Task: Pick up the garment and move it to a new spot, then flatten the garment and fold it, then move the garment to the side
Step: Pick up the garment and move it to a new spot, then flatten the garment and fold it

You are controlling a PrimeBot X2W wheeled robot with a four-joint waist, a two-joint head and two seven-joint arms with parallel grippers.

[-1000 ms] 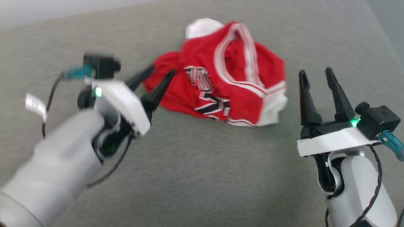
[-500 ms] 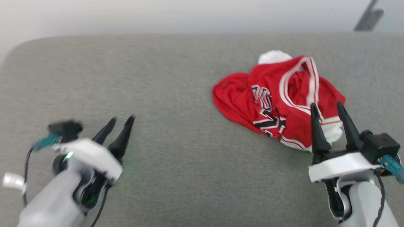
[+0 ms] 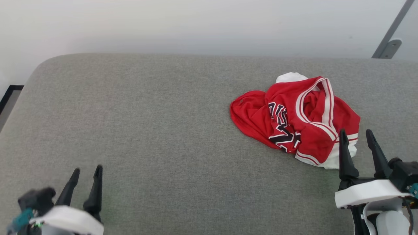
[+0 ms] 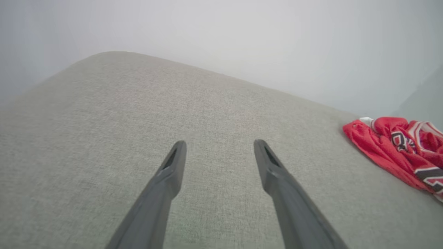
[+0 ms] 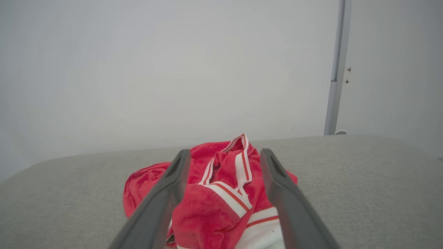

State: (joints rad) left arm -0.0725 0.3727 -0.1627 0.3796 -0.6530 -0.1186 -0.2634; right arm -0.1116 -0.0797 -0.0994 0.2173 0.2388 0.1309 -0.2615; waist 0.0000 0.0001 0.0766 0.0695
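The garment (image 3: 295,119), a red jersey with white patches, striped trim and black lettering, lies crumpled on the right part of the grey cushioned surface (image 3: 156,124). My right gripper (image 3: 356,135) stands open just in front of its near right edge, holding nothing. In the right wrist view the garment (image 5: 221,186) lies straight ahead between my open fingers (image 5: 162,197). My left gripper (image 3: 86,171) is open at the lower left, far from the cloth. The left wrist view shows the garment (image 4: 398,152) at the right edge and my left gripper (image 4: 218,145) over bare fabric.
A pale wall (image 3: 196,26) runs behind the surface. A grey metal post with a bracket (image 3: 388,36) stands at the back right. The surface's rounded left corner (image 3: 42,67) drops off toward a dark-framed floor edge (image 3: 8,94).
The head camera has swung, shifting the garment right in the picture. My left gripper has drawn back from the garment's left edge toward the lower left. Both grippers stay open.
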